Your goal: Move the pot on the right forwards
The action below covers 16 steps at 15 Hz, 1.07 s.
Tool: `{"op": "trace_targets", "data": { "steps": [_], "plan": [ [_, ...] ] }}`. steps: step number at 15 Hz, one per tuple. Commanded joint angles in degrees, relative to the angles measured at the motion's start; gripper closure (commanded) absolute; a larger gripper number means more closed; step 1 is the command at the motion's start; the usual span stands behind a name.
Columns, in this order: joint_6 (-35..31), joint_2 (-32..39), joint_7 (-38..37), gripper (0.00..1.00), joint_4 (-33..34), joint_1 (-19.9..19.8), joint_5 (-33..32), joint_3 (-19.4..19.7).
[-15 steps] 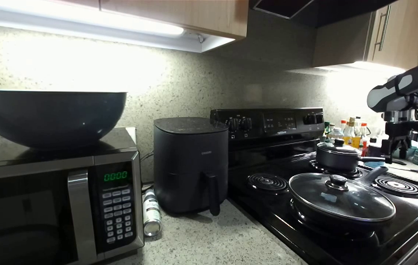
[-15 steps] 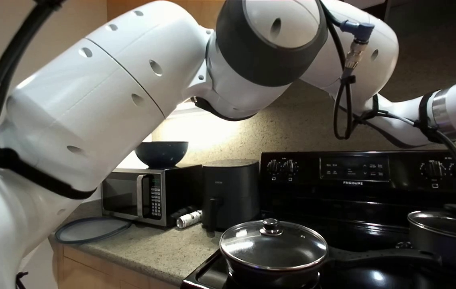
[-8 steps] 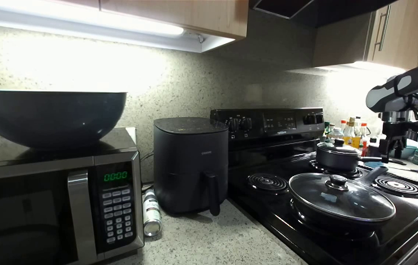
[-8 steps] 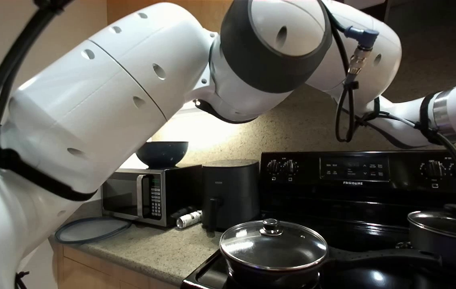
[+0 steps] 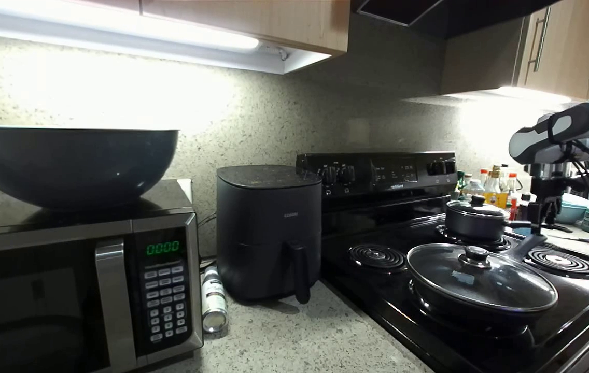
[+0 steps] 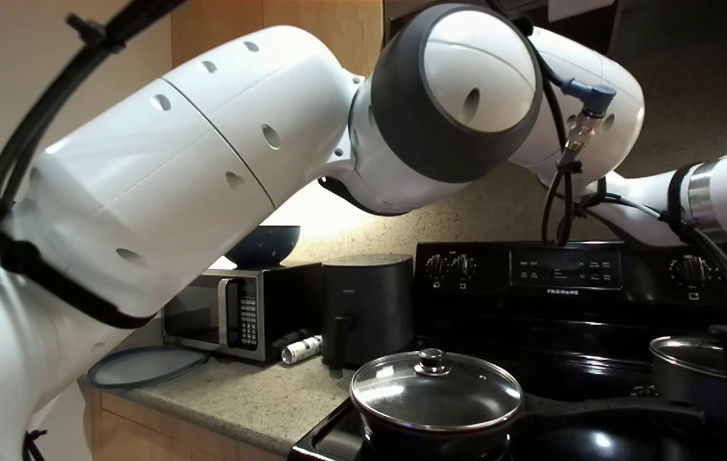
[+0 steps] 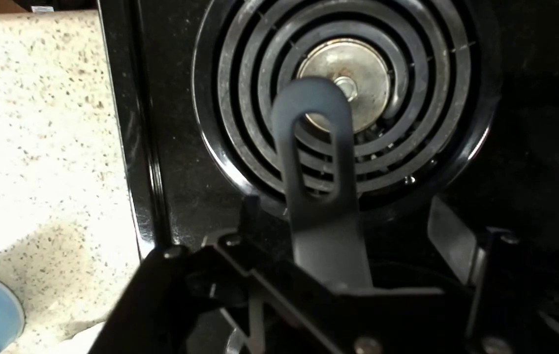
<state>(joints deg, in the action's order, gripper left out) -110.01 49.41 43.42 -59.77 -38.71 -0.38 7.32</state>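
Fryer [image 6: 367, 307]: left of the pan [image 6: 437, 403]. Pot [image 6: 683, 379], lidded: behind the pan and to its right; moving judged not yet begun. Jaws: right of the pan also, set wide, the pot's handle [image 7: 331, 241] between them in the wrist view; whether low enough, cannot tell. Step in hand, judged: lining up the grasp. Next move calls for closing on the handle, then drawing the pot level toward the burner [image 5: 564, 261] right of the pan, assuming "forwards" means out from behind it.

You're seeing a dark-grey pot [image 5: 473, 226] at right in an exterior view; the wrist view is showing you a grey-ringed burner [image 7: 370, 71] upper centre, dark-flecked cream counter [image 7: 46, 137] at left.
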Motion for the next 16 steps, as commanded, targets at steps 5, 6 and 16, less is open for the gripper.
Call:
{"op": "trace_targets", "data": {
  "steps": [5, 6, 16],
  "plan": [
    [0.3, 2.2, -0.5, 0.69, 3.2, -0.9, -0.4, 1.3],
    [-0.4, 1.6, -1.2, 0.77, 2.5, -1.0, -0.5, 2.0],
    [-3.4, 0.0, -9.3, 0.73, -0.6, -1.7, -0.2, 8.4]
  ]
}}
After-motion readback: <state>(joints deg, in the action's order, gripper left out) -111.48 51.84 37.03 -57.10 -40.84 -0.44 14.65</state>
